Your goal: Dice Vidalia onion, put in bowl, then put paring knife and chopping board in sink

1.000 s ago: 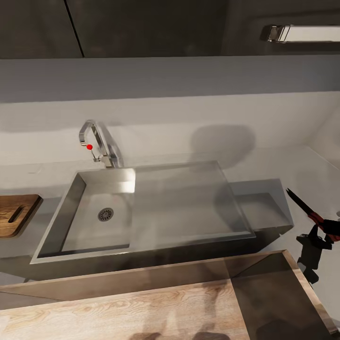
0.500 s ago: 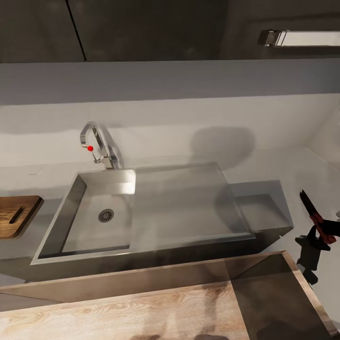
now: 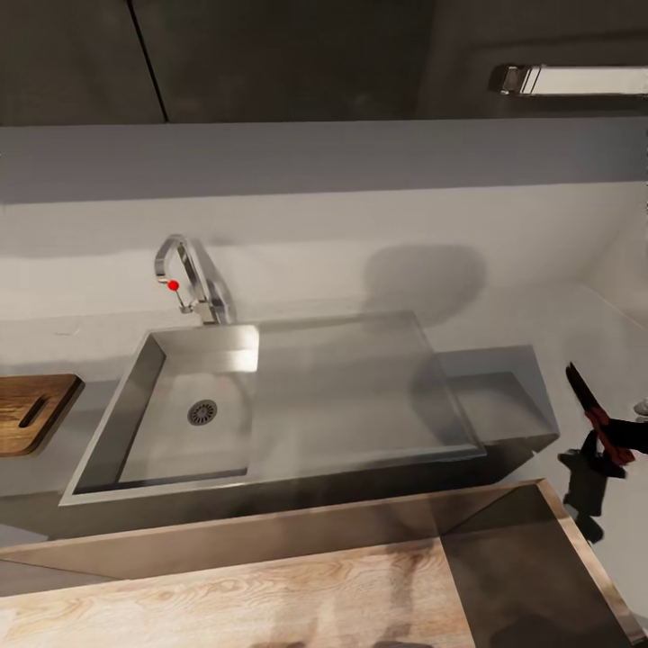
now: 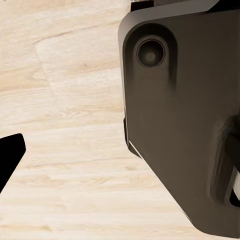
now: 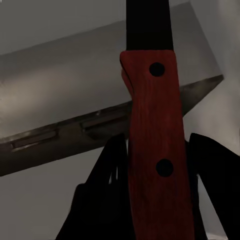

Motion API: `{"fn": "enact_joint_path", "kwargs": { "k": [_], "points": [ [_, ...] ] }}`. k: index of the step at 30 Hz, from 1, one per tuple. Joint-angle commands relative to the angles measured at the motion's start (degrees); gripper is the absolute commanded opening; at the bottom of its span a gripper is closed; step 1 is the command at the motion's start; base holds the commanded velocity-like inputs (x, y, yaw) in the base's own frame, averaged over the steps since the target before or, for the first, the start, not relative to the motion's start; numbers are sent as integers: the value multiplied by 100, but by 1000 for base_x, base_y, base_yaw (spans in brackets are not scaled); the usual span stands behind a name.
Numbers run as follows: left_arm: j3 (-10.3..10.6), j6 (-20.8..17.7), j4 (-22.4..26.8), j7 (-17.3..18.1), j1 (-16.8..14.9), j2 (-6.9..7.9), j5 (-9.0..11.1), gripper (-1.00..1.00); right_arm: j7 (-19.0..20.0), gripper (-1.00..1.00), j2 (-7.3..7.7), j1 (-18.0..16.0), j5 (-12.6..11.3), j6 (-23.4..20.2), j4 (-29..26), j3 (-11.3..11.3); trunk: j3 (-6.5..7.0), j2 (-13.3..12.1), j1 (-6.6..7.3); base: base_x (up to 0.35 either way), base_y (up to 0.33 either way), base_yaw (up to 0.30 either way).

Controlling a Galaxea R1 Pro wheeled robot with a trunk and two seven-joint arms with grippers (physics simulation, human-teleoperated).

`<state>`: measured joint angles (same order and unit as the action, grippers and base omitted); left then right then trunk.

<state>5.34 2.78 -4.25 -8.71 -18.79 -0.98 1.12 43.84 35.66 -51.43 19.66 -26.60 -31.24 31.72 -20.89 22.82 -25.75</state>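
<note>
Sink (image 3: 297,450) sits mid head view, set in grey surface (image 3: 540,315); round drain in the basin w/ flat drainboard beside it. Faucet (image 3: 191,286) behind the basin has a red dot; no readable writing or brand anywhere. Chopping board (image 3: 27,412) lies on the surface beside the sink, handle slot visible. Paring knife (image 5: 155,150), red handle w/ two dark rivets, is clamped in right gripper (image 3: 621,441) jaws, blade up, apart from the sink. Left gripper jaws: empty. Light wood floor (image 4: 65,125) below.
</note>
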Motion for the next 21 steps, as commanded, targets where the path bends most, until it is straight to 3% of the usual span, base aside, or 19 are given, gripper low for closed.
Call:
{"fn": "enact_joint_path", "kwargs": {
  "k": [1,7,15,21],
  "points": [
    [46,29,-24,-18,-10,-2,11,100,46,-100,-11,-7,46,-24,-5,36,0,10,-3,0,0,0],
    [46,36,-24,-17,-10,-6,11,100,49,-100,-20,-7,46,142,-5,30,52,10,-3,-5,73,62],
    [46,96,-20,-8,-10,-46,11,100,74,-100,-87,-7,18,349,-81,27,122,10,-3,-102,247,108],
    [46,629,-22,-8,-10,-59,17,100,74,-100,-200,-7,20,442,-100,35,174,10,-3,-216,228,110]
  ]
}}
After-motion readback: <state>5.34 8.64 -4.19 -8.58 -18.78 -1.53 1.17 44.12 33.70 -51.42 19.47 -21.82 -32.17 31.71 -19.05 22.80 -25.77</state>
